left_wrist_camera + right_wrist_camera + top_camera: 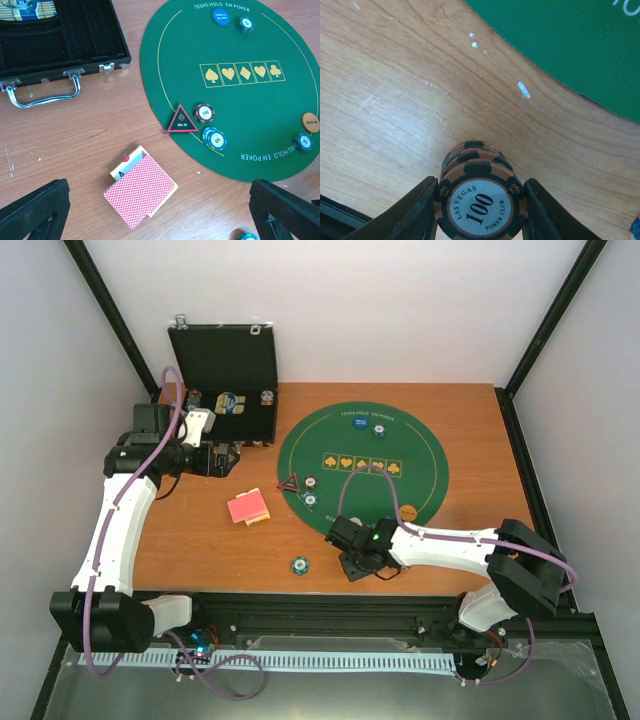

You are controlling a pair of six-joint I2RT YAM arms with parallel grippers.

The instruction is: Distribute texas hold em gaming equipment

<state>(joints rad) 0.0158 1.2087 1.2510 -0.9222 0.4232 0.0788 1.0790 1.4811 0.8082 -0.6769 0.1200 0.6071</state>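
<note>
Near the front edge of the bench (pixel 395 100), just off the green mat (pixel 570 45), we see the right pincer (pixel 355 562) closed on a stack of brown chips (pixel 480 197) marked 100, with a finger against each side. Our left pincer (pixel 160 212) hangs wide open and empty above the red-backed cards (pixel 141 196), which lie on bare wood between the black case (pixel 60 50) and the mat. At the mat's rim, the triangle marker (pixel 182 121) sits beside blue chips (pixel 215 138).

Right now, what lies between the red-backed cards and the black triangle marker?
Nothing: only bare wooden table separates the cards from the triangle marker, as the left wrist view shows.
</note>
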